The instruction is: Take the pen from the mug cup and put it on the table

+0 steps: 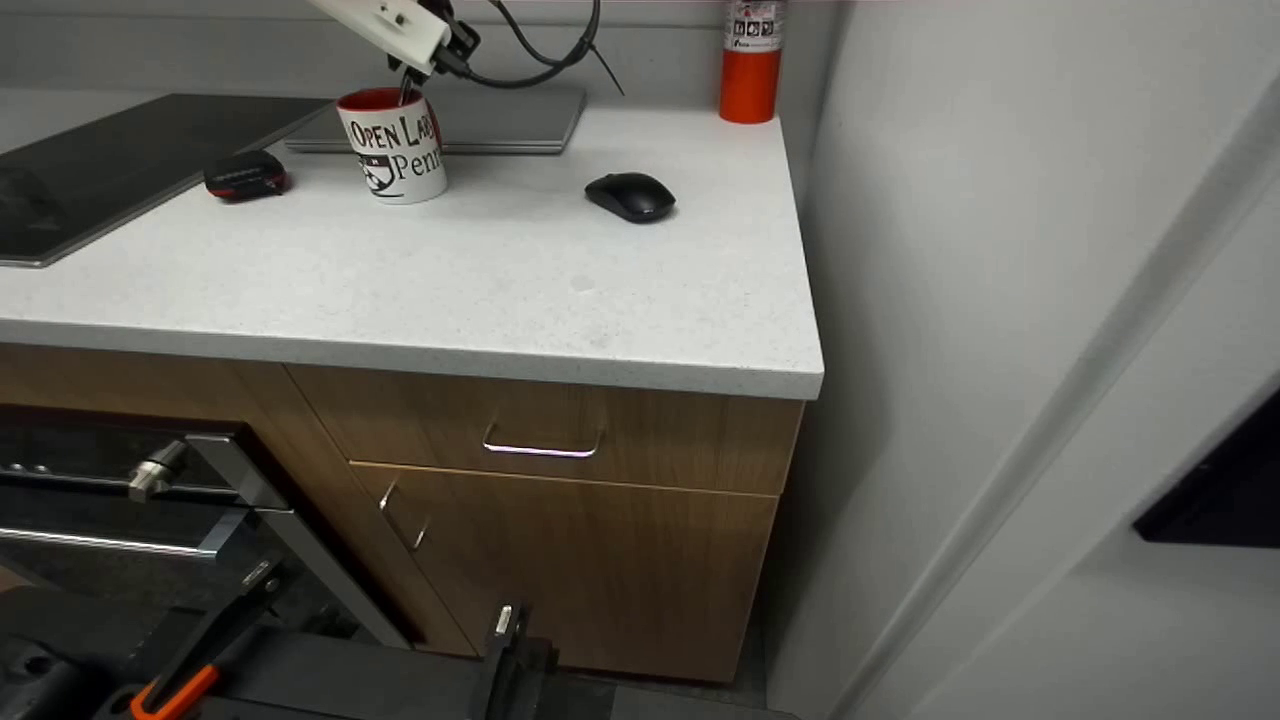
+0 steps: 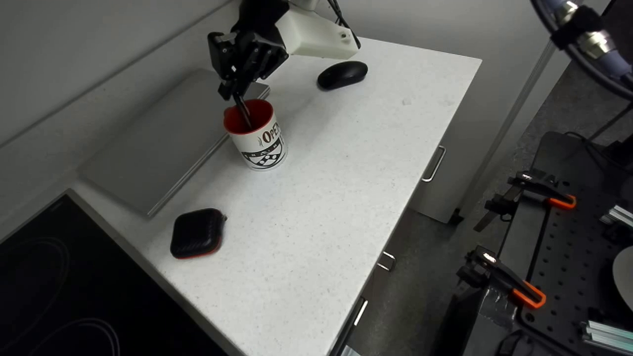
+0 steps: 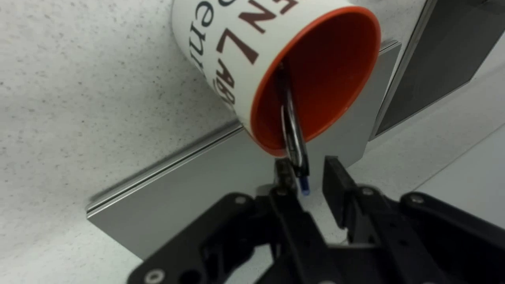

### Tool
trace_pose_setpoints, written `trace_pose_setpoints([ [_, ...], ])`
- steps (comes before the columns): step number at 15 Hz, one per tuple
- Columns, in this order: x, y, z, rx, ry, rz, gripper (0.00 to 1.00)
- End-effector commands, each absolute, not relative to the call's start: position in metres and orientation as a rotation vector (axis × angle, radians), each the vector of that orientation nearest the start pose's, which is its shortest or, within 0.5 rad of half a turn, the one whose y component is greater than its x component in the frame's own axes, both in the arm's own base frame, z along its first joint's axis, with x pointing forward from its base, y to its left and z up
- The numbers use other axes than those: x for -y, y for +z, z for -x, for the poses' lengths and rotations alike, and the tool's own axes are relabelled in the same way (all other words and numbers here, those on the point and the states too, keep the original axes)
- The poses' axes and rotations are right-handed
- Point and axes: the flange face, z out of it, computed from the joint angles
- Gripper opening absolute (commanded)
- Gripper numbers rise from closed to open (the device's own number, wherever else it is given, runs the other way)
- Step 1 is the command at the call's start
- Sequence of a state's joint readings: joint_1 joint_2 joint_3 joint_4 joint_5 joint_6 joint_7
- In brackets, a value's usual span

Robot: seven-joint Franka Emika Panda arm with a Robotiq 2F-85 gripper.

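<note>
White worktop (image 1: 500,290), thick front edge; brown wooden drawer (image 1: 680,440) directly below that edge. Mug (image 2: 264,151), white with dark lettering and red inside, upright near the back edge, well apart from the front edge. Flat grey slab (image 2: 153,143) lies along the back edge, just beside the mug; whether they touch cannot be told.

Pen (image 3: 294,132): thin, dark, glossy, tilted. Lower part inside the mug, its bottom end hidden; upper part out past the rim, top end blue.

Gripper (image 3: 307,169): over the mug in both exterior views. In the wrist view its fingers (image 3: 337,189) stand moderately apart, top of pen between them. Gap visible on one side of the pen; on the other the pen runs close to the finger, contact not certain.

Other items: black mouse (image 1: 632,197) between the mug and the end edge by the pale wall (image 1: 950,250). Red canister (image 1: 750,85), white label, at the corner of back and end edges, top cut off by the frame. Black case (image 2: 198,232), red trim, just beside the black hob (image 2: 74,287), toward the opposite end.
</note>
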State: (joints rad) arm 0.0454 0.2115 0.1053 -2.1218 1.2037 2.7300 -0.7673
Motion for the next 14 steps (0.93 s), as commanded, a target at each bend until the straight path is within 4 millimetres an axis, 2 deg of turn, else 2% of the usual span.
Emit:
trace_pose_setpoints([
  [1,-0.045,0.345,-0.59,-0.158,-0.674,2.492,0.0],
  [6,-0.036,0.355,-0.592,-0.177,-0.697,2.48,0.02],
  [8,-0.032,0.365,-0.591,-0.188,-0.705,2.464,0.03],
  [11,-0.018,0.394,-0.589,-0.21,-0.764,2.436,0.03],
  [14,0.007,0.429,-0.587,-0.245,-0.818,2.392,0.03],
])
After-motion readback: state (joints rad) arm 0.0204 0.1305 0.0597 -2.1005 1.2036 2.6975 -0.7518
